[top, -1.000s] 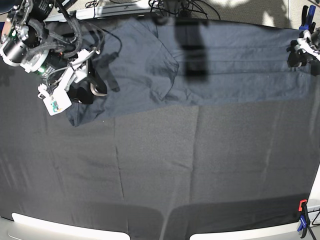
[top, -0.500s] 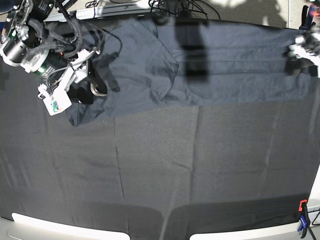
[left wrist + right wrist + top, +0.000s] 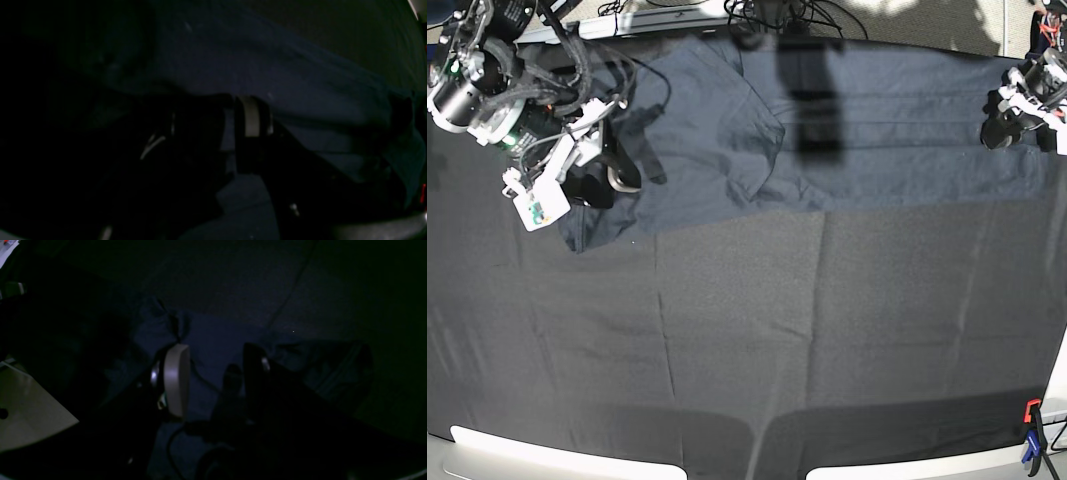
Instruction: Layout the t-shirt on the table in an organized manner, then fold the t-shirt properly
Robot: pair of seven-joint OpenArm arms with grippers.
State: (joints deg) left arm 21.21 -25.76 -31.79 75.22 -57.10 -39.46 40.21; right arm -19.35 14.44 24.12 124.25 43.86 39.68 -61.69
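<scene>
The dark grey t-shirt [image 3: 877, 130] lies spread along the far edge of the black cloth table [image 3: 777, 340], with one sleeve folded over near its left part. My left gripper [image 3: 1005, 125] is at the shirt's right end. In the left wrist view, the left gripper [image 3: 228, 133] has its jaws part open and empty above the t-shirt [image 3: 300, 83]. My right gripper [image 3: 612, 175] is over the shirt's left end. In the right wrist view, the right gripper [image 3: 215, 373] stands open and empty above the t-shirt [image 3: 213, 333].
A red and blue clamp [image 3: 1032, 435] holds the cloth at the near right corner, and another clamp [image 3: 1047, 25] sits at the far right. Cables [image 3: 777, 12] hang past the far edge. The white rim [image 3: 527, 455] shows along the near edge.
My left gripper has shifted a little to the left and nearer along the shirt's right end. The right arm has barely moved.
</scene>
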